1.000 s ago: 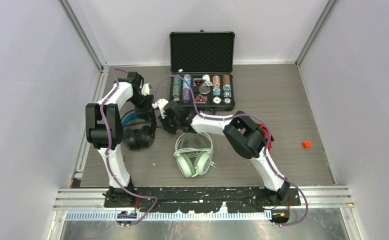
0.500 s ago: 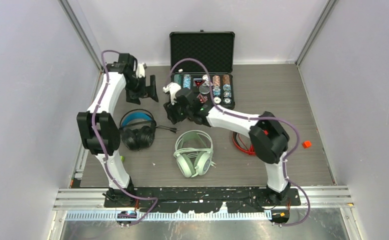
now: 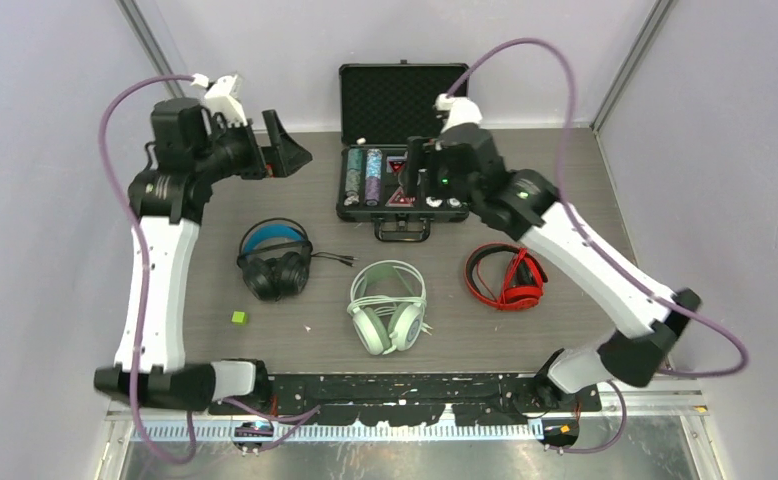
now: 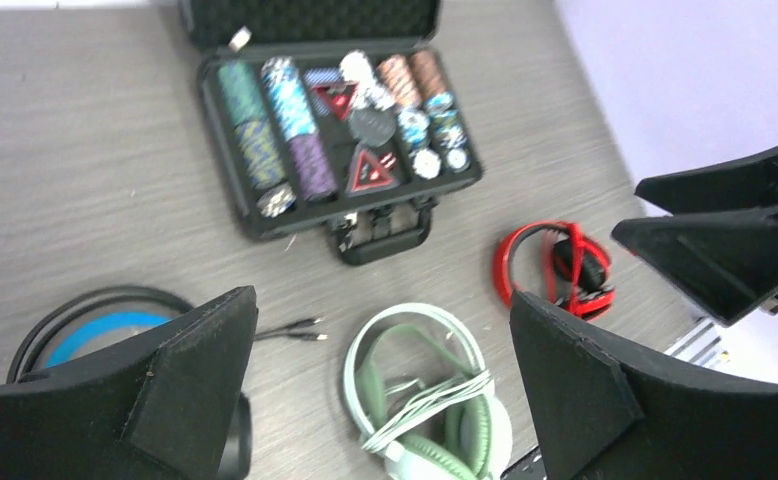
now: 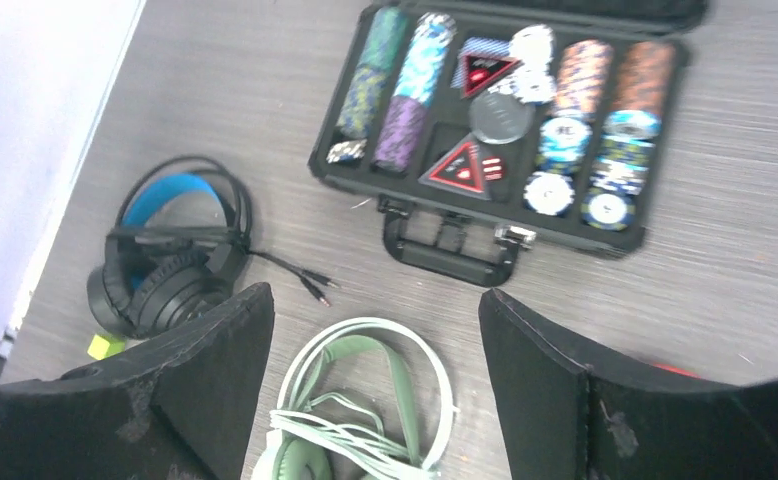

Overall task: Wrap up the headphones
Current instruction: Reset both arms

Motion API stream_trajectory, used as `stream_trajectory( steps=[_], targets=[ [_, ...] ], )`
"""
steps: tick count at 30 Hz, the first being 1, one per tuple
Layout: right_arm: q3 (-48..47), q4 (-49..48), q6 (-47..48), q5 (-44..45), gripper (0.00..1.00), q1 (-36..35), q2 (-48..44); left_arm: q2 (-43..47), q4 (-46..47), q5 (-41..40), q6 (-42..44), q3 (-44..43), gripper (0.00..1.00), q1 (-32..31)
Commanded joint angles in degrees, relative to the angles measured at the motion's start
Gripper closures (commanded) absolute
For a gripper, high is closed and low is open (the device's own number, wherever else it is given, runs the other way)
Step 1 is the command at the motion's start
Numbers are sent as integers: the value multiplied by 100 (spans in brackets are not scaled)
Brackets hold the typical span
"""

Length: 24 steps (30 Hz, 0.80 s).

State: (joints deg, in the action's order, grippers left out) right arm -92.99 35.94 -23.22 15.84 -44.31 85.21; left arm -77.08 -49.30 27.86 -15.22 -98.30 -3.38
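Three headphones lie on the table. The mint-green pair (image 3: 388,305) sits in the near middle with its white cable bunched across the earcups (image 4: 430,400) (image 5: 365,410). To its left lies the black pair (image 3: 275,262) with a blue-lined headband, its plugs trailing right. The red pair (image 3: 505,278) is on the right with its cable gathered on it. My left gripper (image 3: 285,148) hangs open high over the far left, holding nothing (image 4: 383,300). My right gripper (image 3: 413,172) is also open and empty, raised above the case (image 5: 375,293).
An open black case (image 3: 402,105) holding poker chips stands at the back centre, its handle towards me. A small green cube (image 3: 237,317) lies near the black pair. Grey walls close in on the left, right and back.
Both arms rose from low over the black pair and swung up and apart. Both grippers opened. The red pair, earlier hidden behind the right arm, now shows in full.
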Motion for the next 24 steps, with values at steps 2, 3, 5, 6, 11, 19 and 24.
stream_trajectory(
  steps=[2, 3, 5, 6, 11, 19, 24],
  targets=[
    [-602, 1544, -317, 1714, 20, -56, -993, 779, 1181, 367, -855, 629, 0, -55],
    [-591, 1610, -326, 1850, 20, -54, -1147, 842, 1155, 421, -893, 674, 0, -85],
    [-460, 1627, -478, 2025, 20, -62, -1545, 921, 1001, 536, -934, 719, 0, -164],
    [-332, 1597, -599, 2103, 20, -60, -1729, 949, 924, 632, -945, 743, 0, -204],
    [399, 1446, -1222, 2286, 20, -68, -2588, 1213, 678, 774, -1049, 923, 0, -276],
    [880, 1354, -1637, 2483, 20, -55, -3211, 1404, 481, 755, -1008, 993, 0, -313],
    [870, 1334, -1631, 2600, 20, -56, -3264, 1448, 461, 671, -969, 1005, 0, -313]
  ],
)
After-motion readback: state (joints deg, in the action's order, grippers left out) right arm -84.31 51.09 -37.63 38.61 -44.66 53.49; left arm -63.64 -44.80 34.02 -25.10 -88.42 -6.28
